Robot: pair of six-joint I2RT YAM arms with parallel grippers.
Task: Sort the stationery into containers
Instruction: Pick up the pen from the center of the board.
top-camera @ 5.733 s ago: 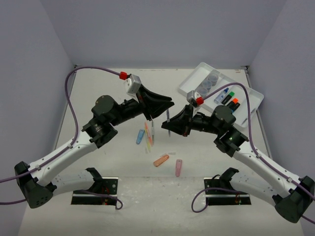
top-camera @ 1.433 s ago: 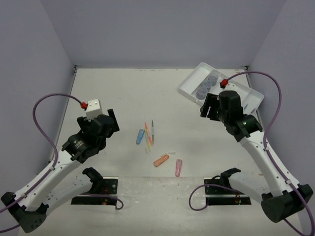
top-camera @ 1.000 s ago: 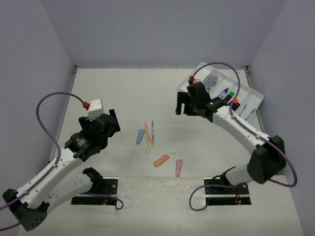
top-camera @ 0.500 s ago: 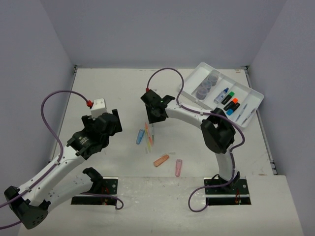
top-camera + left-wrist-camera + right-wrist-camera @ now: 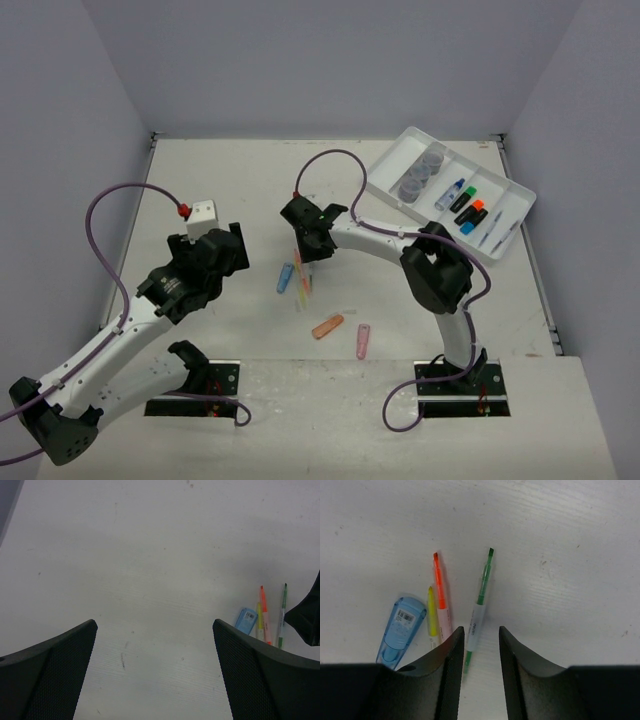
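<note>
Crowded beside the right claw (image 5: 480, 629), open under the left claw (image 5: 154, 622).
The right claw straddles the green pen (image 5: 481, 597); the orange pen (image 5: 440, 587), yellow pen (image 5: 433, 614) and blue capsule (image 5: 400, 627) crowd its left, and bare surface (image 5: 570, 580) lies to its right. The left claw, spread wide, frames bare surface.

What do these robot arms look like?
The left arm and right arm have white shells and black joints. A purple cable loops to each wrist; the left one ends at a red plug beside a small white box. The jaws are black, finely meshed on the left.
</note>
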